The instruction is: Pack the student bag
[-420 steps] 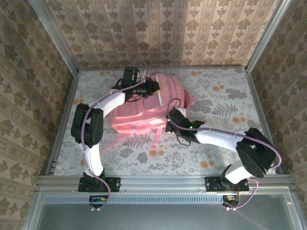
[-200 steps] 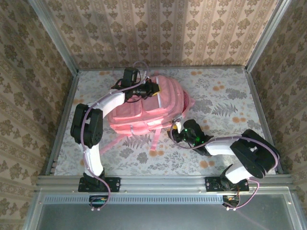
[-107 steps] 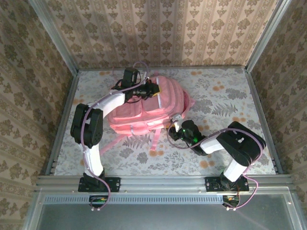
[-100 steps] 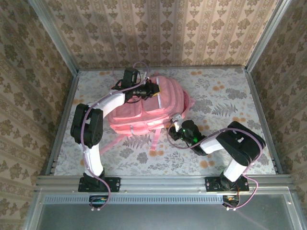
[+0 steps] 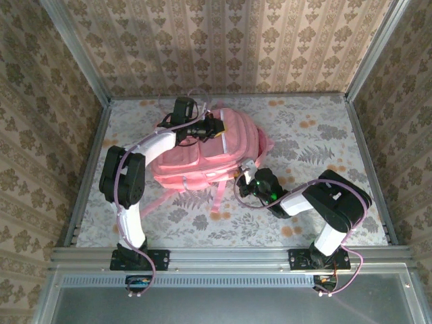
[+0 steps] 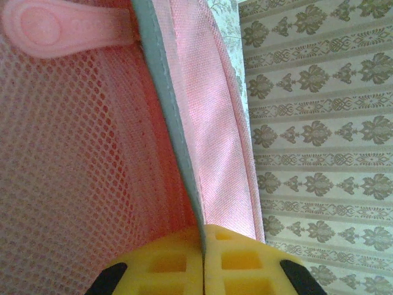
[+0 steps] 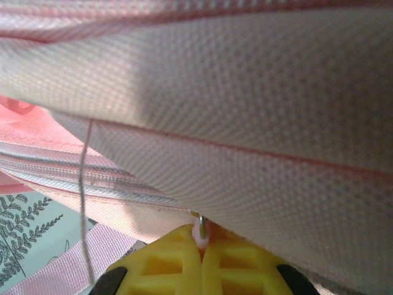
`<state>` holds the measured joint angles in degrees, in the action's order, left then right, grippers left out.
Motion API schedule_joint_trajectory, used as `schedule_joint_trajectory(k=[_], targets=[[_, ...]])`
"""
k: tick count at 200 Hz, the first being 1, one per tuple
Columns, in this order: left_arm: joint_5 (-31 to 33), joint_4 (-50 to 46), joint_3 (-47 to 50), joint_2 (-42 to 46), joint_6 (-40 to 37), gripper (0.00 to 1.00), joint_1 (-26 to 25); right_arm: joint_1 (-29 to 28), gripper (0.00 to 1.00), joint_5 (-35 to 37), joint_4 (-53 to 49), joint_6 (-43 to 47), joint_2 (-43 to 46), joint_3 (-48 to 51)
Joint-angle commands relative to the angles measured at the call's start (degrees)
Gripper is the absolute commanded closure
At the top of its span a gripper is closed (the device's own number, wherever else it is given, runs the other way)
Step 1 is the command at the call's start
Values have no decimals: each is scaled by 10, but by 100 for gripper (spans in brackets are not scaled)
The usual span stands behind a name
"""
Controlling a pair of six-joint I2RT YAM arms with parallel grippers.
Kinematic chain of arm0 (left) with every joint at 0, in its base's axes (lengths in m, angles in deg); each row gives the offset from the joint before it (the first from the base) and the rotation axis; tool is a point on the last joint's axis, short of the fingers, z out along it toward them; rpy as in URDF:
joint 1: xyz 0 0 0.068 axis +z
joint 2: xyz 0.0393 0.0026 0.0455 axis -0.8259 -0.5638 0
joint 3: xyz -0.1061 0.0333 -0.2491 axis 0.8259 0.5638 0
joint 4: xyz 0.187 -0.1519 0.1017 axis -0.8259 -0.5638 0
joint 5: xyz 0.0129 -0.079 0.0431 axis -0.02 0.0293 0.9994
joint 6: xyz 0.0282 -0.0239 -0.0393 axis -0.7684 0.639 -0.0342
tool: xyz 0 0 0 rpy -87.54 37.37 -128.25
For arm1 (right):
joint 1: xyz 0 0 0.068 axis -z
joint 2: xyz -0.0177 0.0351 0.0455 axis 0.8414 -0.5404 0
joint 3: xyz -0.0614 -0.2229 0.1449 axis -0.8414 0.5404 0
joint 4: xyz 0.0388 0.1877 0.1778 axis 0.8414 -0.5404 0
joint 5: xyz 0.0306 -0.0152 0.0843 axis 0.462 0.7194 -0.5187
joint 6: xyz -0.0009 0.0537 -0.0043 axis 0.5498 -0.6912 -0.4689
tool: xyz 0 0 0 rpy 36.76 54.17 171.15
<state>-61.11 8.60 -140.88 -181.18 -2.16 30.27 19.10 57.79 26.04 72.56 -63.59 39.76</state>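
Floral tabletop (image 5: 324,135) | student bag (image 5: 202,152) | left fingers (image 6: 166,264) pinch piping (image 6: 167,123) — right fingers (image 7: 159,270) clamp half-hidden zip pull (image 7: 199,228), seemingly

Pink student bag (image 5: 202,152): pink mesh (image 6: 73,160), grey piping (image 6: 167,117), paler woven panel (image 7: 245,80). Table cover (image 5: 324,145): pale, with grey-green ferns and orange blotches. Walls (image 5: 229,40): tan damask in stripes. Right gripper (image 7: 201,261): yellow pads (image 7: 163,270); pinched tab (image 7: 198,230) whitish-pink, perhaps.

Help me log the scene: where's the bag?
In the top view the bag lies left of centre on the table, left gripper near its far end, right gripper at its near-right corner.
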Motion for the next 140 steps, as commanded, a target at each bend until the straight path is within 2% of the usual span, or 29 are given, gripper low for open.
schedule_joint_trajectory(k=[1, 45, 86, 106, 111, 125, 140], targets=[[-2, -9, 14, 19, 0, 92, 13, -4, 100, 26, 7, 2, 9, 8], [5, -23, 27, 32, -12, 92, 24, -3, 100, 107, -63, 5, 67, 29], [8, -54, 25, 40, -36, 92, 24, 5, 100, 128, -89, 6, 106, 41], [36, -100, 18, 52, -67, 91, 24, 10, 100, 142, -120, -6, 120, 38], [48, -114, 17, 57, -74, 87, 25, 10, 100, 136, -125, -7, 123, 36], [71, -151, 9, 76, -99, 61, 26, 8, 100, 118, -147, -22, 131, 29], [89, -183, 9, 109, -120, 50, 29, -5, 100, 108, -170, -27, 141, 26]])
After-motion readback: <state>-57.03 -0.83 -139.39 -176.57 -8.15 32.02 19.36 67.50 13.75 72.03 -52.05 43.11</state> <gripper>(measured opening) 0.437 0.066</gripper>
